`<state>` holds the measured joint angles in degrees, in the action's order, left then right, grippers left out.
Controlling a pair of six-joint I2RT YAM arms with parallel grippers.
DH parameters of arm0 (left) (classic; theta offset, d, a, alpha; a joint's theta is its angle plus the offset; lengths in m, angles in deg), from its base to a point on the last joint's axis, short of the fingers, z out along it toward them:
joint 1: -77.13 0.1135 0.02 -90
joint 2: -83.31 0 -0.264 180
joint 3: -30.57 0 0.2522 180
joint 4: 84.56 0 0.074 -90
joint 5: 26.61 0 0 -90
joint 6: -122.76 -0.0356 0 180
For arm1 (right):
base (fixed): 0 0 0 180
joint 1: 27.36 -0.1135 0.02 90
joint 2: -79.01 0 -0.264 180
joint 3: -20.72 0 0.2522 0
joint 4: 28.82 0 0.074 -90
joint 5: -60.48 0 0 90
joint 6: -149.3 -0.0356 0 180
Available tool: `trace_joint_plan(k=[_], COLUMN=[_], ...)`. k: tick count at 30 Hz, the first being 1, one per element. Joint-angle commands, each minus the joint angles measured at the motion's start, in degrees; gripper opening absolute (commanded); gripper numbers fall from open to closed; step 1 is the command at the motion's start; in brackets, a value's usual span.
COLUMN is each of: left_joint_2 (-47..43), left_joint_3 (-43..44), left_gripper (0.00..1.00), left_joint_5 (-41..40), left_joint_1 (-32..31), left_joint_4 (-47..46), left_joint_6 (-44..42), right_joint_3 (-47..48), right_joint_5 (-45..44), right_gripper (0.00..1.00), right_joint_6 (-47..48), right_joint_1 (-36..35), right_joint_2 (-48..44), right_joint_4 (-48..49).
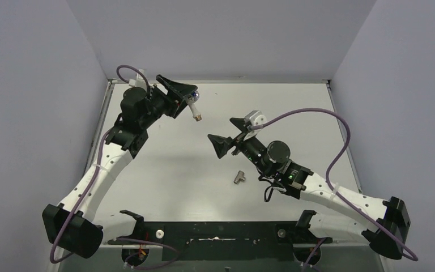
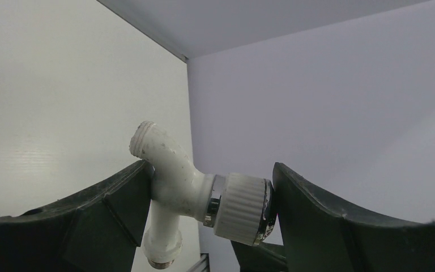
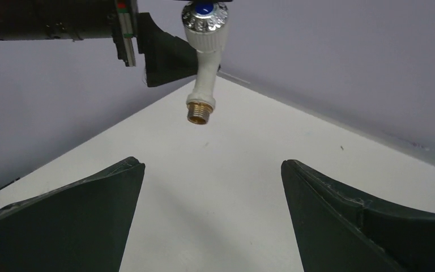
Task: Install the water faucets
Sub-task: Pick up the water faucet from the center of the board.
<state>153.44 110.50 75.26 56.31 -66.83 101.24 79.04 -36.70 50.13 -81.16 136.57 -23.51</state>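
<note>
My left gripper [image 1: 188, 97] is shut on the white faucet [image 1: 194, 106] and holds it in the air at the back left, brass-tipped spout pointing down. In the left wrist view the faucet [image 2: 187, 187] is clamped between both fingers, one on its body, one on its chrome knob face. The right wrist view shows the faucet [image 3: 205, 56] ahead with its blue-dotted knob on top. My right gripper [image 1: 230, 136] is open and empty, raised mid-table, facing the faucet. A small grey metal fitting [image 1: 239, 177] lies on the table near the right arm.
White table [image 1: 294, 107] enclosed by grey walls on three sides. A black mounting bar [image 1: 215, 233] with the arm bases runs along the near edge. Purple cables loop from both arms.
</note>
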Motion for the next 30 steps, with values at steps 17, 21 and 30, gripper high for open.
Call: trace_joint_plan(k=[17, 21, 30], left_joint_2=[-9.1, -9.6, -10.2], left_joint_3=[-5.0, -5.4, -5.8], left_gripper=[0.00, 0.00, 0.00], left_joint_5=[-0.2, -0.5, -0.3], left_joint_1=[-2.7, -2.8, -2.8], left_joint_4=[-12.8, -12.7, -12.8], left_joint_6=[14.7, 15.1, 15.5], right_joint_3=[11.1, 12.0, 13.3], right_joint_5=[1.0, 0.5, -1.0], right_gripper=[0.86, 0.79, 0.66], right_joint_6=[24.5, 24.9, 25.7], right_joint_1=[-4.7, -4.4, -4.1], right_joint_2=[16.1, 17.8, 20.1], right_joint_4=[25.7, 25.4, 24.8])
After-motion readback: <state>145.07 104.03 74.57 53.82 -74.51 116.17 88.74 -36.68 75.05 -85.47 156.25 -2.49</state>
